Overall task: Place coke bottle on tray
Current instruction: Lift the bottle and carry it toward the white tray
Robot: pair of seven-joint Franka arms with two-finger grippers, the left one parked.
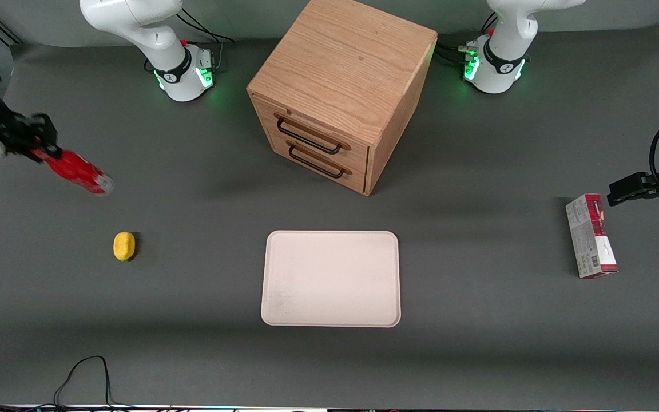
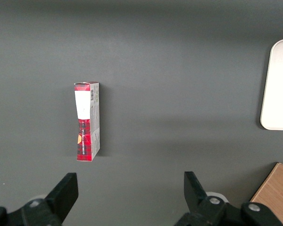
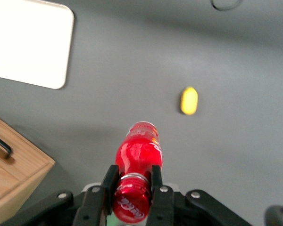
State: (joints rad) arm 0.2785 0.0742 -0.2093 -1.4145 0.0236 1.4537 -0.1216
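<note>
My right gripper [image 1: 43, 150] is shut on the cap of the coke bottle [image 1: 78, 172], a small bright red bottle with a red cap and silvery base. It holds the bottle tilted in the air at the working arm's end of the table. In the right wrist view the two black fingers [image 3: 110, 181] clamp the bottle [image 3: 139, 155] by its cap, and my gripper [image 3: 132, 181] points it base-first at the table. The cream-beige tray [image 1: 330, 278] lies flat and bare at the table's middle, nearer the front camera than the cabinet. It also shows in the right wrist view [image 3: 28, 44].
A wooden two-drawer cabinet [image 1: 341, 91] stands at the middle, farther from the camera than the tray. A small yellow object [image 1: 124, 246] lies on the table below the held bottle's height, between gripper and tray. A red-and-grey carton [image 1: 590, 236] lies toward the parked arm's end.
</note>
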